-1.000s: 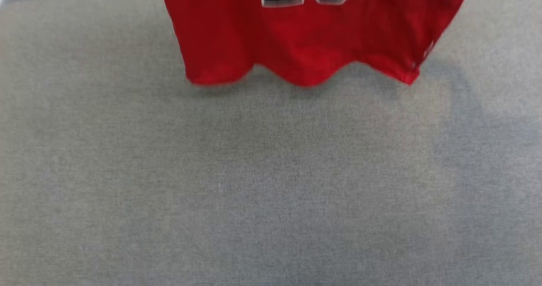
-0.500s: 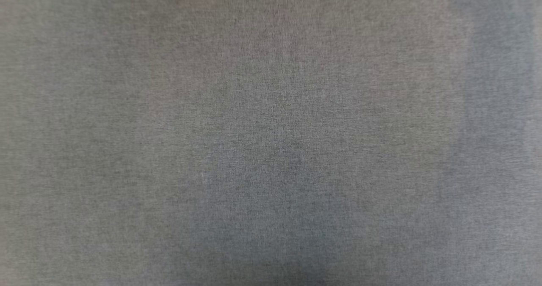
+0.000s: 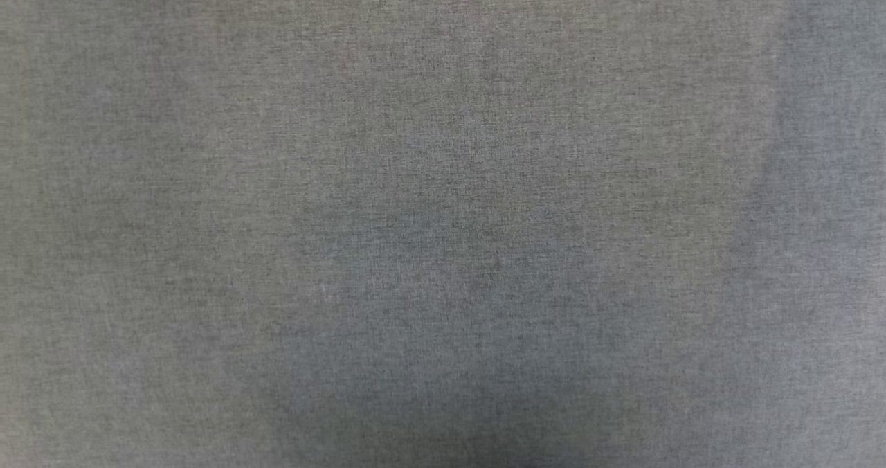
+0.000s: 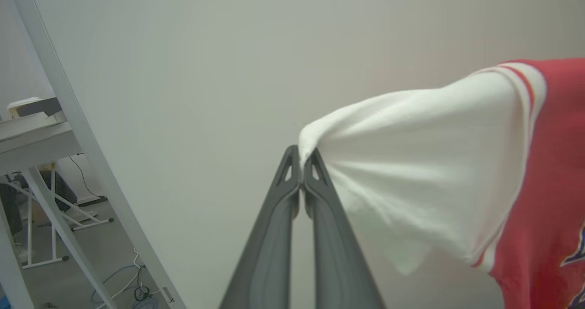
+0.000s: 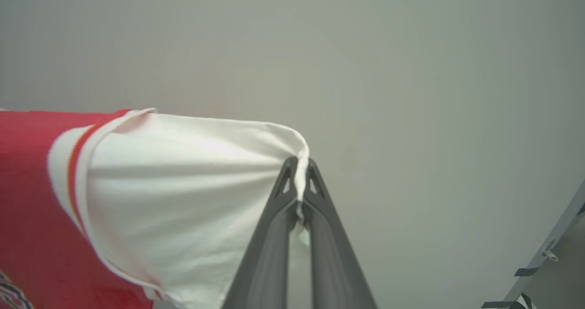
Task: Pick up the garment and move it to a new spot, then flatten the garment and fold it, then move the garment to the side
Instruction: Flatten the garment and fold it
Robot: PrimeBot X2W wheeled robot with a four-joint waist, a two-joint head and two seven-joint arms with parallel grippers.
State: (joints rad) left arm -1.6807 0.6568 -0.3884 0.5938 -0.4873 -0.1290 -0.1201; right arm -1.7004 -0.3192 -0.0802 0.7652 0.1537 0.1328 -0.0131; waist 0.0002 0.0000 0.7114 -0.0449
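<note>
clenched with the left end effector [image 4: 301,160] on the very tip of one white sleeve [image 4: 425,172] of the garment [image 4: 555,172], both dark fingers pressed together around the pinch of cloth. drawn taut from that pinch, fanning out in creases toward the white-and-red striped trim and the red body at the right edge of the left wrist view.

clenched likewise with the right end effector [image 5: 299,167] on the edge of the other white sleeve [image 5: 183,194], with a sliver of white cloth caught between the fingertips and running down the gap between the fingers.

held up in the air by both sleeves, stretched between the two grips. a bit of dark lettering at the lower edge of the red body, too cut off to read.

behind the garment, a plain pale wall [image 5: 411,71]. out past the garment's left-held sleeve, a slanting white metal frame [image 4: 68,117], and loose cables [image 4: 137,290] on the floor below it.

in the head view, a grey woven table cover [image 3: 443,219], blurred, with soft shadows across it.
</note>
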